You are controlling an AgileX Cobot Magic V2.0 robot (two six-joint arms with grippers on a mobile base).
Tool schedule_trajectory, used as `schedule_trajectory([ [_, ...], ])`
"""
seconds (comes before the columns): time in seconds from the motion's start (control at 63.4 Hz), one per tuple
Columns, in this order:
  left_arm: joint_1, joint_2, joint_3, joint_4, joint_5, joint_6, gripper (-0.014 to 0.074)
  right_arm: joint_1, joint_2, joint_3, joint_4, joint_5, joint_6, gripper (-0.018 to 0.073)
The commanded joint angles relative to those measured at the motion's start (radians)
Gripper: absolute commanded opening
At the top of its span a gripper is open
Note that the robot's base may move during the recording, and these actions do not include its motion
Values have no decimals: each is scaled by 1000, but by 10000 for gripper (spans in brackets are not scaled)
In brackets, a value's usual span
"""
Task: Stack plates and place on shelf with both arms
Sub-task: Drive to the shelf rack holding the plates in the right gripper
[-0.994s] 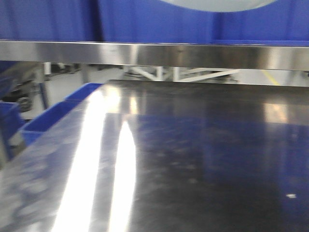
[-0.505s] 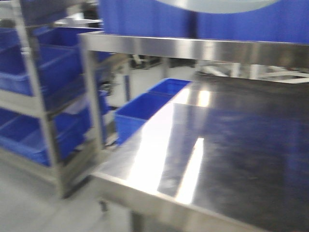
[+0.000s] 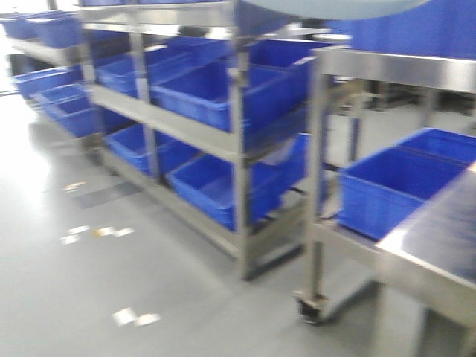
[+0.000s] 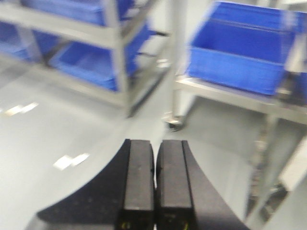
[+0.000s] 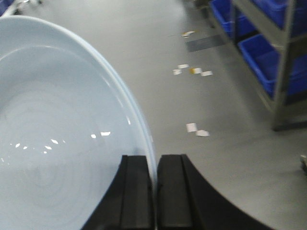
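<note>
Right claw: clamped on the rim of the plates, fingers nearly together.
Plates: pale and glossy, spreading left of the right claw. The rim curves up and away from its tips and shows a double edge. In the front view only a pale arc shows at the top.
Left claw: fingers together, nothing seen between them.
Floor: grey, beneath and ahead of both claws.
Scraps: white, on the floor just ahead-right of the right claw.
Caster: ahead of the left claw, under a steel post.
Crate: blue, ahead-right of the left claw, on a low steel level.
Rack: ahead-left of the left claw, blue bins inside, blurred.
Shelf: steel rail below-right of the plates' arc; its place relative to either claw cannot be told.
</note>
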Motion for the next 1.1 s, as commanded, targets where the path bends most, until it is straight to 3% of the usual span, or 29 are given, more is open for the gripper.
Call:
schedule_trajectory([
  [0.0, -7, 3, -30, 11, -68, -8, 84, 1, -13, -37, 20, -81, -4, 56],
  [1.088, -7, 3, -30, 11, -68, -8, 84, 1, -13, -37, 20, -81, -4, 56],
])
